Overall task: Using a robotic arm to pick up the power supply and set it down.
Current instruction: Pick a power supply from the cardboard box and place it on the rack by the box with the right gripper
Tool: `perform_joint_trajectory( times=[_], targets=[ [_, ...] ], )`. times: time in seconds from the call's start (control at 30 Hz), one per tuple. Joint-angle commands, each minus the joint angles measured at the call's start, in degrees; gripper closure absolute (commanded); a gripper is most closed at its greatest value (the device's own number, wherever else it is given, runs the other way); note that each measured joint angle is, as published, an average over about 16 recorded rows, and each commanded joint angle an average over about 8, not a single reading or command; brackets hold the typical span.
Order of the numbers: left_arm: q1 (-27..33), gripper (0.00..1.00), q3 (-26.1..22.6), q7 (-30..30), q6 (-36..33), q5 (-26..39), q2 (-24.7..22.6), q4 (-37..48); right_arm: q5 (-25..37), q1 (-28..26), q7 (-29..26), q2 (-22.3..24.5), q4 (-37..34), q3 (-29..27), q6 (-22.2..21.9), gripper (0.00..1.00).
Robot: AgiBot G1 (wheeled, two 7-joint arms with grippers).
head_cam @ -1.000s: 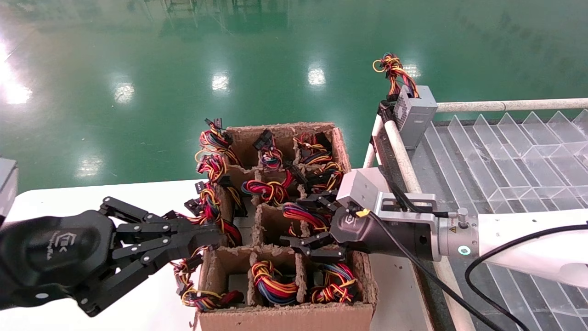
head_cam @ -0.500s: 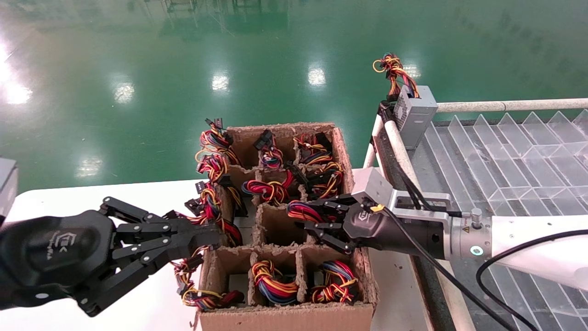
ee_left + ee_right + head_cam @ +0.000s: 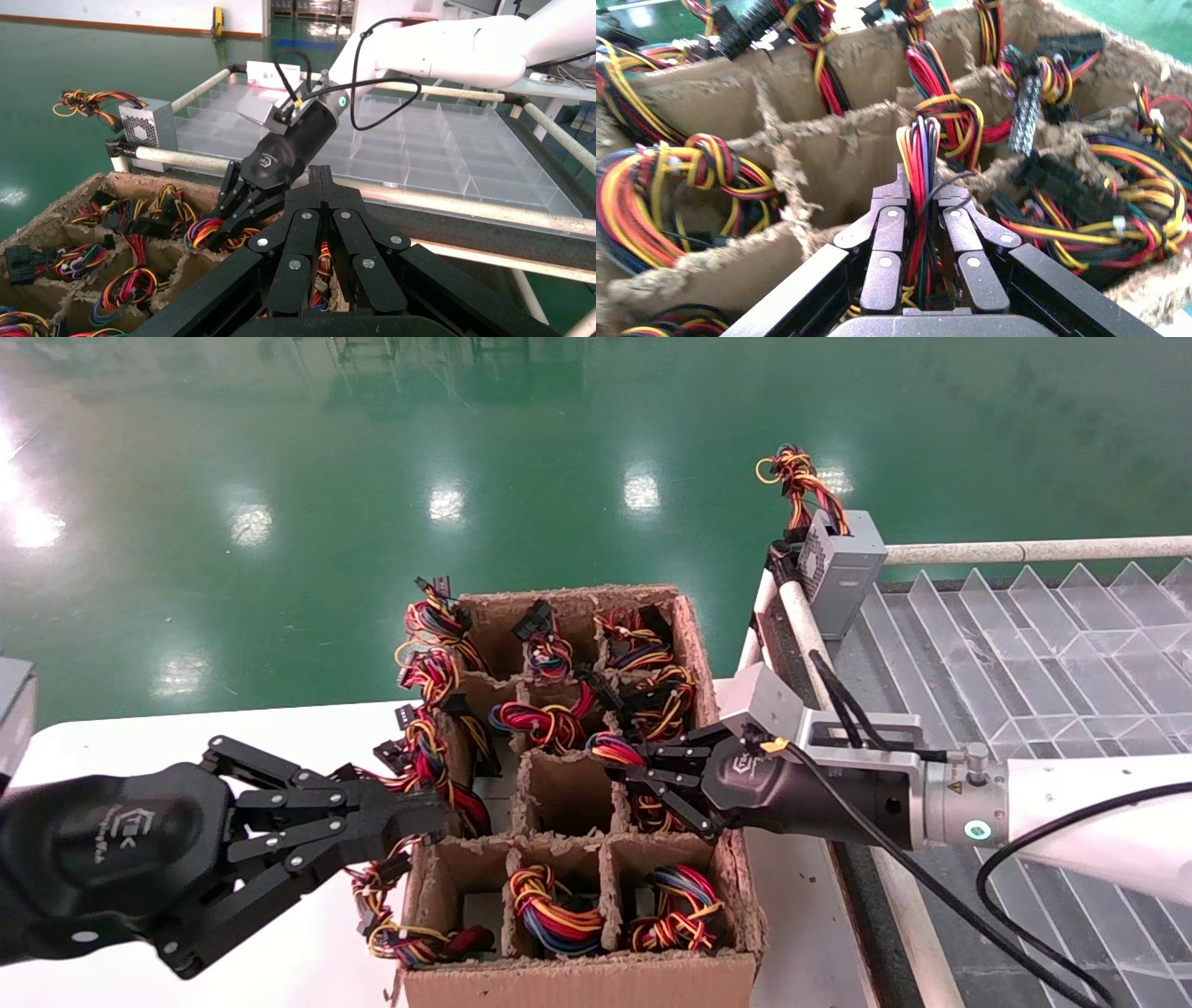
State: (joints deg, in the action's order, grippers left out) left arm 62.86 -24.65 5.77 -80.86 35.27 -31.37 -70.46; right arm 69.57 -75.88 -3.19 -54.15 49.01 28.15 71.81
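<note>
A cardboard box (image 3: 577, 980) with divided cells holds several power supplies; only their looped red, yellow, black and blue wire bundles show. My right gripper (image 3: 619, 761) reaches in from the right over the middle-right cell, shut on one power supply's wire bundle (image 3: 610, 747). The right wrist view shows the wires (image 3: 918, 151) pinched between the fingers (image 3: 888, 210). That unit's grey body is hidden in the cell. My left gripper (image 3: 438, 817) hangs shut and holds nothing beside the box's left wall. The left wrist view has the right gripper (image 3: 211, 235) beyond my left gripper (image 3: 320, 172).
A like grey box (image 3: 841, 570) with an orange-yellow wire tuft stands on the far corner of a clear divided rack (image 3: 1024, 645) at the right, edged by white rails (image 3: 810, 645). The box sits on a white table (image 3: 140, 738). Green floor lies beyond.
The right gripper, open around the bundle a second ago, has shut on it and risen slightly, drawing the wires up out of the cell. The left arm has not moved.
</note>
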Motion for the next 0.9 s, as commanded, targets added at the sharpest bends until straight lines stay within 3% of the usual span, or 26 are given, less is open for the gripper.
perform_joint_trajectory(
  times=[0.03,0.37,0.63,0.9],
  targets=[
    [0.0,1.0,0.0,0.0,0.0,0.0,0.0,0.0,-0.2,-0.4,0.0,0.1,0.1,0.0,0.6,1.0],
    [0.0,1.0,0.0,0.0,0.0,0.0,0.0,0.0,-2.1,-7.5,-5.8,6.4,12.0,-3.4,1.7,1.0],
    [0.0,1.0,0.0,0.0,0.0,0.0,0.0,0.0,4.7,-17.8,-10.9,10.1,21.7,-3.0,1.2,1.0],
    [0.0,1.0,0.0,0.0,0.0,0.0,0.0,0.0,10.2,-26.5,-12.2,11.5,23.2,-2.3,2.7,1.0]
  ],
)
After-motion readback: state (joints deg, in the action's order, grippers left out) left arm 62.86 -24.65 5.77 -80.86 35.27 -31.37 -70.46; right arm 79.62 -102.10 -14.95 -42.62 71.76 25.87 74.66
